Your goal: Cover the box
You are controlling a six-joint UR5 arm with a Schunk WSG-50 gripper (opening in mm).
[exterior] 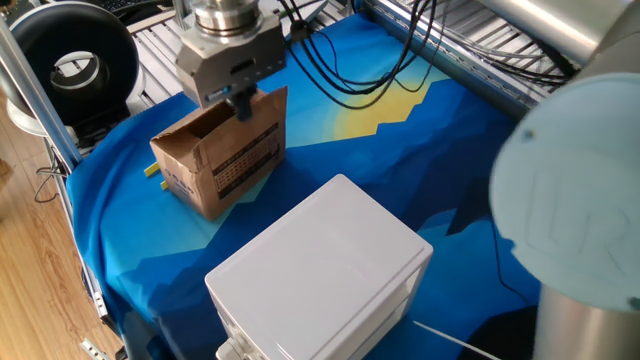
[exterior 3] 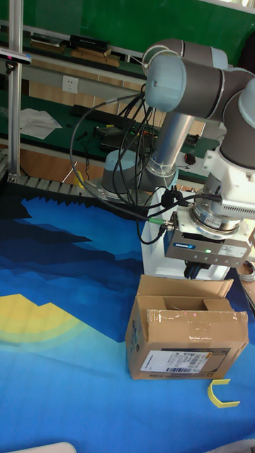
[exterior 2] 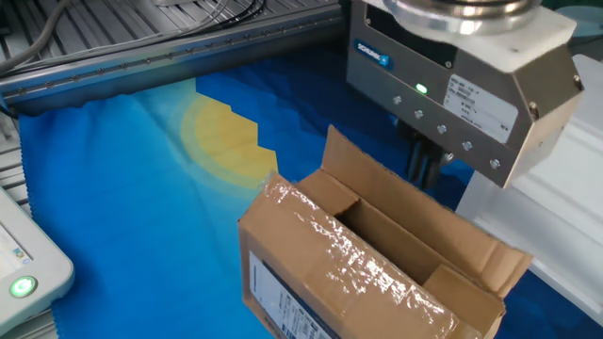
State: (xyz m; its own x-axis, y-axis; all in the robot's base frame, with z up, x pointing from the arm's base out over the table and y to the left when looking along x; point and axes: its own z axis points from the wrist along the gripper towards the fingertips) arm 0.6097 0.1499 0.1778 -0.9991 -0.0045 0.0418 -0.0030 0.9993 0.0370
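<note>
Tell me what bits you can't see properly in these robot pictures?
- Inside the box: its floor is hidden by its own walls and flaps in every view.
- Gripper fingers: mostly behind the raised flap in the other fixed view, so open or shut is unclear.
- Label text on the box: too small to read in the tall fixed view.
- White plastic box: cut off by the bottom edge in one fixed view.

A blue cloth (exterior: 420, 170) with a yellow patch (exterior 2: 221, 141) covers the table. Wooden floor (exterior: 30, 290) shows beside the table's left edge. Behind its far edge stands a green wall (exterior 3: 85, 18) above a shelf (exterior 3: 57, 67) strewn with cables.
</note>
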